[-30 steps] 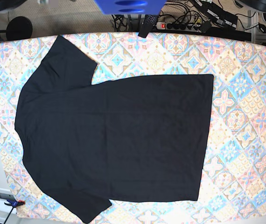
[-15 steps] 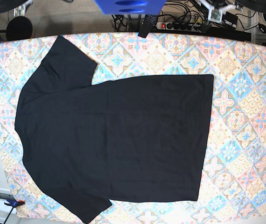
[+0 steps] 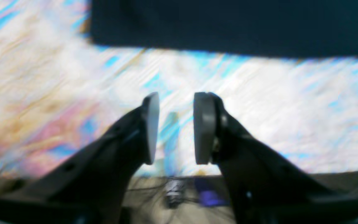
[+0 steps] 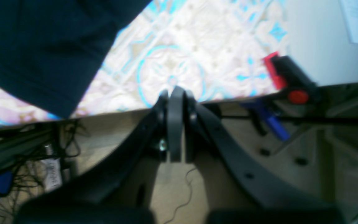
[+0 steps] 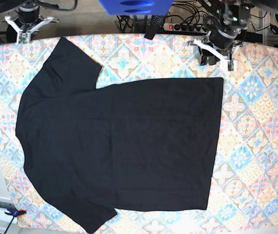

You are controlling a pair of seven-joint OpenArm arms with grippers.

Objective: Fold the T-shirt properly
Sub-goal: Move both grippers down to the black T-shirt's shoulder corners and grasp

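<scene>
A black T-shirt (image 5: 119, 141) lies spread flat on a table covered by a patterned cloth (image 5: 256, 126) of pink, blue and cream tiles. Seen from the base view overhead, the shirt's shoulders and sleeves point toward the left of the picture and its straight hem runs down the right side. One sleeve reaches toward the top-left corner of the table, the other toward the bottom edge.

The left gripper (image 5: 216, 58) hangs over the far edge of the table at the upper right, just beyond the shirt's top hem corner and not touching it. In its wrist view, the left gripper (image 3: 174, 127) has its two grey pads (image 3: 202, 127) standing apart with a clear gap between them — nothing is between them. The dark edge of the shirt crosses the top of that blurred picture.

The right gripper (image 5: 26, 30) sits at the upper left, past the table's far edge, near the upper sleeve. Its wrist view shows its jaws pressed together, empty, with the sleeve (image 4: 42, 49) at the upper left and a red and black clamp (image 4: 287, 81) on the table edge at the right.

A power strip (image 5: 185, 27) and cables lie on the floor beyond the table.
</scene>
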